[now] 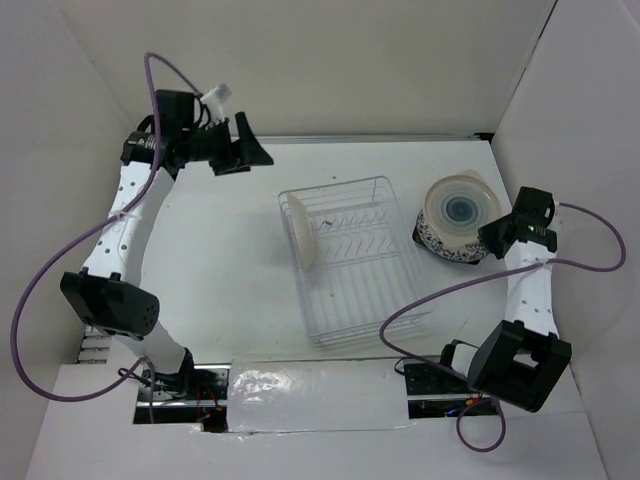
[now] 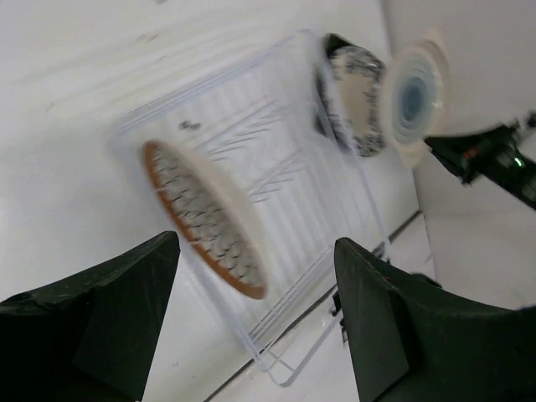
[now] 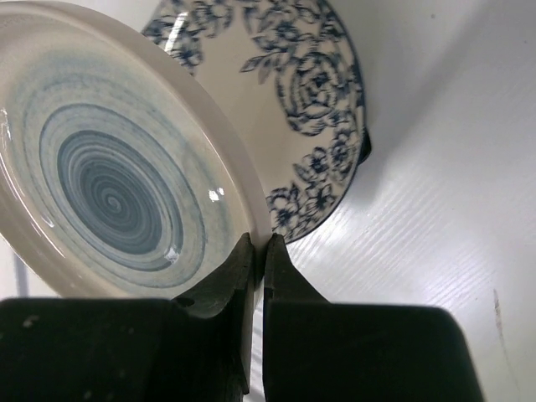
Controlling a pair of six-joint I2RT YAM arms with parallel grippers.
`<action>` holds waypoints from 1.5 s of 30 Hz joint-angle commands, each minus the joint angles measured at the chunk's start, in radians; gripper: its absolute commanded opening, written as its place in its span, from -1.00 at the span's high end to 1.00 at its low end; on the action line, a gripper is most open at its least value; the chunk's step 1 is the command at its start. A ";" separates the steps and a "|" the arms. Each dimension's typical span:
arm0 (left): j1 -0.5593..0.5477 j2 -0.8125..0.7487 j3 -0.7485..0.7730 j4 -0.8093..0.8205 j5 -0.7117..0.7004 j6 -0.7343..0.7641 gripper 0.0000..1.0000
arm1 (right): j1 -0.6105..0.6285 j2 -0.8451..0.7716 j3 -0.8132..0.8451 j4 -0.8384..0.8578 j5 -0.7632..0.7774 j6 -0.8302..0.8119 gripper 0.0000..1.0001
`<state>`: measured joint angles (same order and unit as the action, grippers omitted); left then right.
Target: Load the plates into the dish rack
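The wire dish rack (image 1: 365, 290) sits mid-table. The brown-white patterned plate (image 1: 299, 232) stands on edge in its left end, also shown in the left wrist view (image 2: 205, 219). My left gripper (image 1: 250, 152) is open and empty, raised at the far left behind the rack. My right gripper (image 1: 497, 233) is shut on the rim of the white plate with blue centre (image 1: 459, 211), lifted and tilted above the dark-rimmed floral plate (image 1: 440, 243). In the right wrist view the fingers (image 3: 226, 280) pinch the blue-centre plate's (image 3: 109, 184) edge over the floral plate (image 3: 293, 109).
White walls close in the table at the back and right. Purple cables loop around both arms; one (image 1: 440, 295) crosses by the rack's near right corner. A foil-covered strip (image 1: 300, 395) lies along the near edge.
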<state>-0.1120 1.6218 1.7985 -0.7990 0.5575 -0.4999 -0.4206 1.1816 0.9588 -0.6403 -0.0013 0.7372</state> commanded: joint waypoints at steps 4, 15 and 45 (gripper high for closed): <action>-0.227 0.087 0.323 -0.058 0.100 0.084 -0.73 | 0.089 -0.122 0.244 0.002 -0.086 -0.001 1.00; -0.379 0.285 0.423 0.027 0.317 0.046 -0.89 | 0.313 -0.126 0.436 -0.107 -0.218 -0.047 1.00; -0.331 0.303 0.323 0.199 0.614 -0.049 1.00 | 0.520 -0.134 0.299 0.099 -0.428 -0.048 0.07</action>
<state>-0.4644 1.9602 2.1086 -0.6998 0.9691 -0.5301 0.1200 1.0798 1.2503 -0.7242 -0.2993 0.6983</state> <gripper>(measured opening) 0.411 0.245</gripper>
